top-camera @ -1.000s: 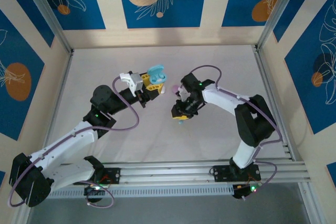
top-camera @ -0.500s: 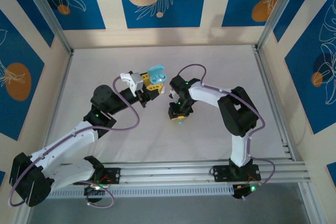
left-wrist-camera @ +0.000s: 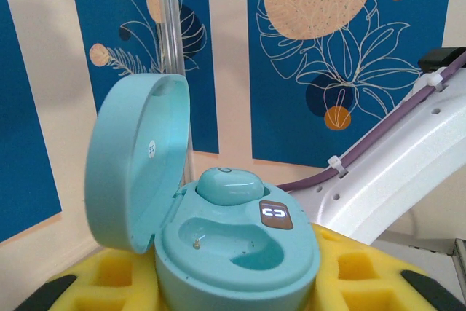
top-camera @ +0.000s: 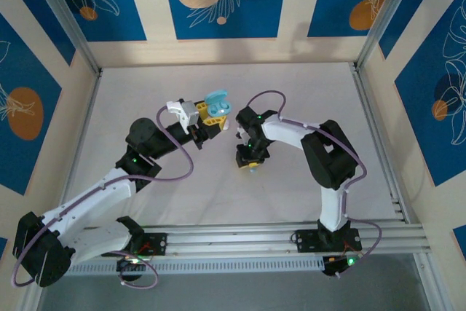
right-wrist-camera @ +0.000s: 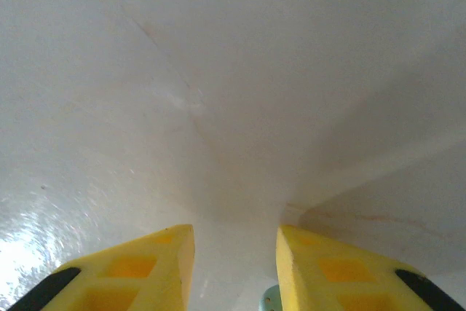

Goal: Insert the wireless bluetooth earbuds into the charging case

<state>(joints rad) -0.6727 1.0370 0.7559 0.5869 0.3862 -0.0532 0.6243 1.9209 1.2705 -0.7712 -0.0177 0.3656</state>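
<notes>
One bud's home and one pocket is bare; that's my read of the progress. Left claw (top-camera: pixel 212 113) is clamped on the charging case (left-wrist-camera: pixel 240 253), squeezing its base between the yellow pads and holding it up off the bench (right-wrist-camera: pixel 218 71) with the lid (left-wrist-camera: pixel 135 158) flipped open and tipped back; makes sense, since that leaves the pockets facing up with nothing in the way. A light blue earbud (left-wrist-camera: pixel 227 183) sits in the far pocket beside the little lit badge; the near pocket (left-wrist-camera: pixel 233 242) has nothing in it, so I'd guess the next one goes there.

Right claw (right-wrist-camera: pixel 234 237) points down, low over the bench near the case; its fingers are parted with bare bench showing through the gap, and nothing is pinched at the tips. A sliver of light blue (right-wrist-camera: pixel 271 301) peeks in at the bottom edge just beside one finger; probably the second bud, but it's too cut off to be sure, and I can't tell if it touches the finger. If it is the bud, that'd explain the low hover; tiny slippery thing, so closing square on it will matter.
</notes>
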